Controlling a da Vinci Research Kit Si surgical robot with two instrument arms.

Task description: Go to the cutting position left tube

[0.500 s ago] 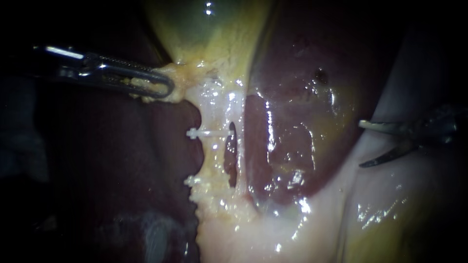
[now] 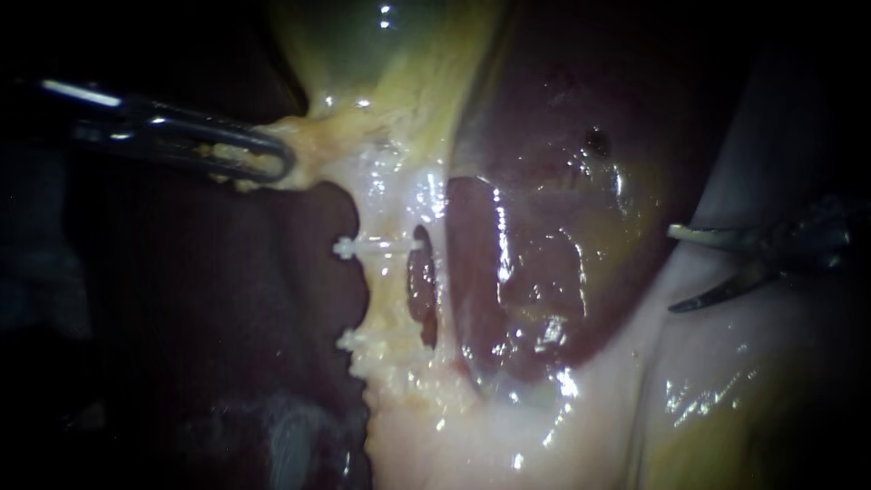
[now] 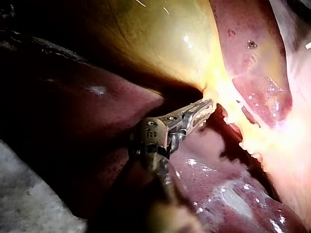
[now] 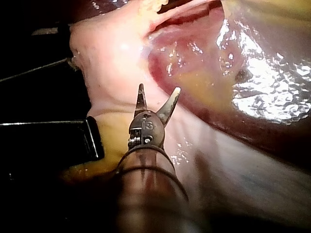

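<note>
Wet, glossy, smooth: liver [image 2: 544, 272] & gallbladder [image 2: 390, 63]; fat [image 2: 399, 363] nr gallbladder rough, lumpy. Matt plastic clip [image 2: 372, 246]. Metal: left instrument tool [image 2: 263, 163] shiny, right instrument tool [image 2: 673, 269] duller.

Yellow-green gallbladder [image 2: 390, 63]; glistening dark red liver [image 2: 544, 181] beside it.

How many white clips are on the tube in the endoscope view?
2. The upper clip crosses the tube beside the dark opening; the lower clip sits further down its left edge. Others may be hidden under fatty tissue.
</note>
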